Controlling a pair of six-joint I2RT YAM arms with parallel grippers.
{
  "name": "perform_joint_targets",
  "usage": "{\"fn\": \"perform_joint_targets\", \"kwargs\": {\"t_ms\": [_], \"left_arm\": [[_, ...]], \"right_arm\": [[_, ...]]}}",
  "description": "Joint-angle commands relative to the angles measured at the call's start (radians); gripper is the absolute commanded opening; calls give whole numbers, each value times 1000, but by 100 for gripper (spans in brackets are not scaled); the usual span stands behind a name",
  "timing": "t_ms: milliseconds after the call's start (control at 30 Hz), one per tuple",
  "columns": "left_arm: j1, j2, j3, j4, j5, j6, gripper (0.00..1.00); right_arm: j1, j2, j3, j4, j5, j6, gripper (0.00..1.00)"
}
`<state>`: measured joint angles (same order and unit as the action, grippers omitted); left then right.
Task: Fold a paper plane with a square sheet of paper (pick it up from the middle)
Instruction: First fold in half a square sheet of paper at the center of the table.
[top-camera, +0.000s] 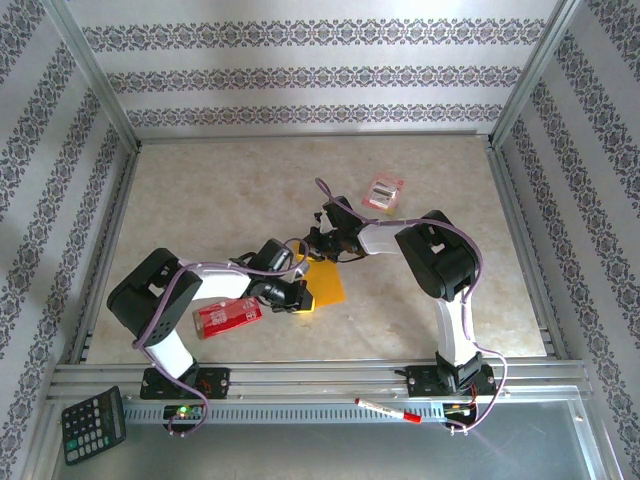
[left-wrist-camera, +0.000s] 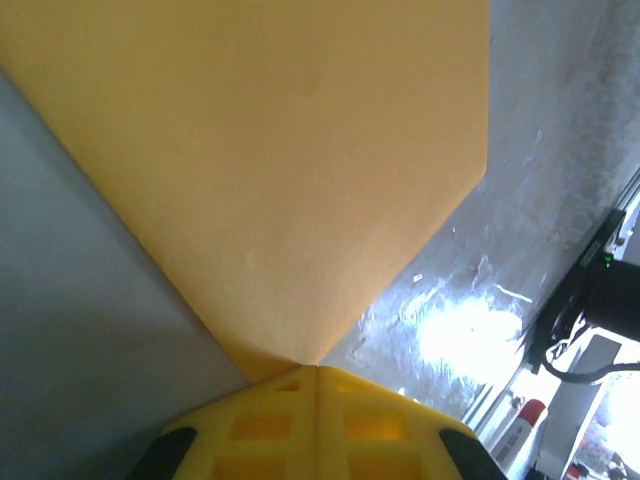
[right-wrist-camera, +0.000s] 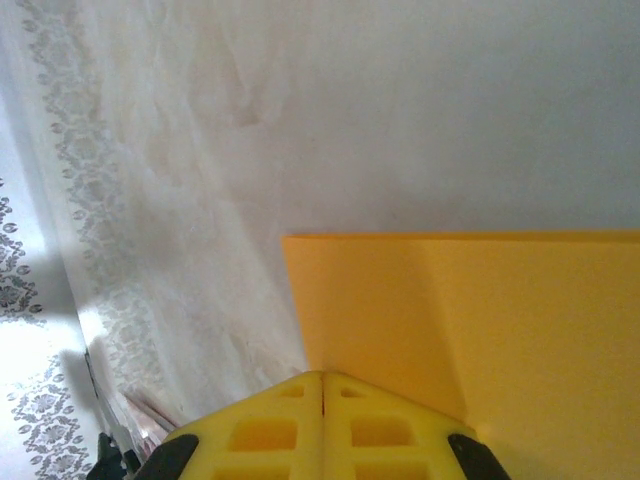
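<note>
Orange-yellow paper (top-camera: 328, 281), apparently creased, partly hidden under left gripper (top-camera: 302, 300).

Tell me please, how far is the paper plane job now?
Done: the square sheet of paper is gripped, and a layer seems folded over in the right wrist view. In hand: the left tool and the right tool both pinch it, shut. Left: no pointed dart shape yet, so most folds remain.

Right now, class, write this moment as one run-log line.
left claw: shut on thin orange-yellow square paper sheet | right claw: shut on sheet | sheet: crease visible
</note>
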<state>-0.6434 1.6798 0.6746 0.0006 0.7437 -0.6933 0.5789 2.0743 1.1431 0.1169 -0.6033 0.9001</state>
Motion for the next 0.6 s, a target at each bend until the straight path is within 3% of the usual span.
{"fn": "perform_joint_targets", "kwargs": {"t_ms": [0, 133, 367, 567], "left_arm": [[-33, -10, -27, -111, 8, -13, 0], [-19, -70, -19, -93, 13, -15, 0], [141, -243, -23, -119, -16, -14, 12], [218, -225, 24, -146, -14, -9, 16]], "right_arm": [[-9, 61, -52, -112, 162, -8, 0], [-12, 54, -47, -111, 144, -19, 0], [-12, -23, -106, -14, 131, 32, 0], [-18, -115, -113, 108, 90, 102, 0]]}}
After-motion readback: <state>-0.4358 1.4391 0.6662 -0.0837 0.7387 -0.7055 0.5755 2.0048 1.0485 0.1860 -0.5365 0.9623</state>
